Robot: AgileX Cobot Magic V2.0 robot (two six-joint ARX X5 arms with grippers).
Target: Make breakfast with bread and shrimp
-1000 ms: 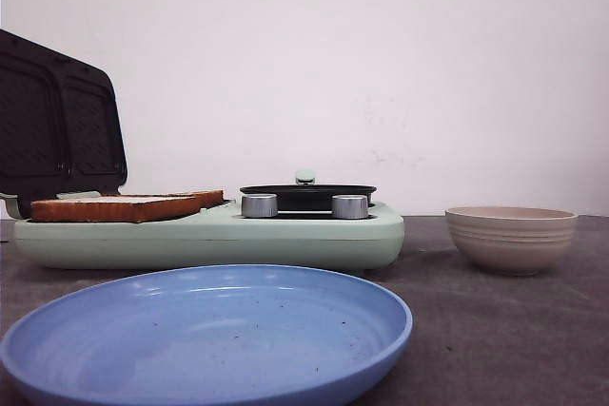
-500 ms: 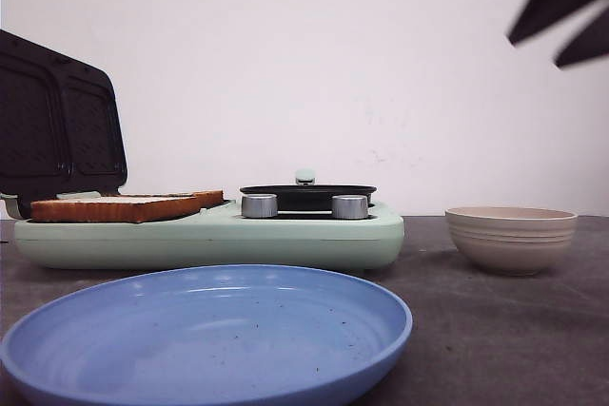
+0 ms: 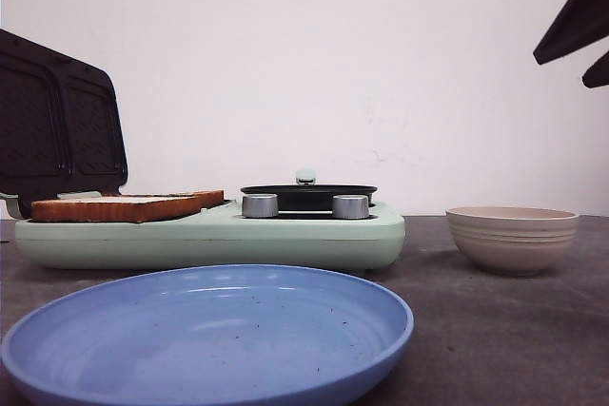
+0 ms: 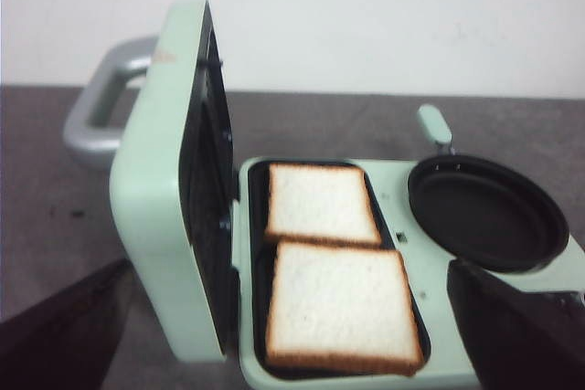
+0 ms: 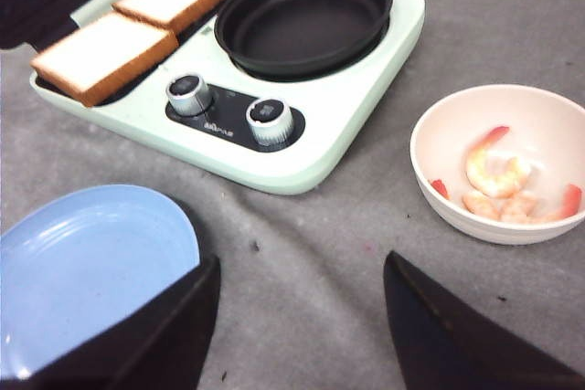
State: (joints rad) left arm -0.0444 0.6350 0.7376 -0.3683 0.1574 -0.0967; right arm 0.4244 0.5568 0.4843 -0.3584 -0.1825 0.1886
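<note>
The right claw (image 5: pixel 297 317) hung released, its dark fingers (image 5: pixel 164 335) spread wide above bare grey matte surface (image 5: pixel 311 244). Just beside one finger lay the smooth, shallow blue plate (image 5: pixel 82 262), partly cut off. Ahead of the other sat the ribbed beige bowl (image 5: pixel 439 189) holding curled orange-pink shrimp (image 5: pixel 498 171). Farther off stood the mint-green cooker (image 5: pixel 347 125), with two metal knobs (image 5: pixel 270 121) and a round black pan (image 5: pixel 302 20). The left claw (image 4: pixel 292 335), also spread, hovered over the bread (image 4: pixel 338 308), two golden-crusted square slices in the black tray beside the upright lid (image 4: pixel 169 180). Its fingertips were cut off.
</note>
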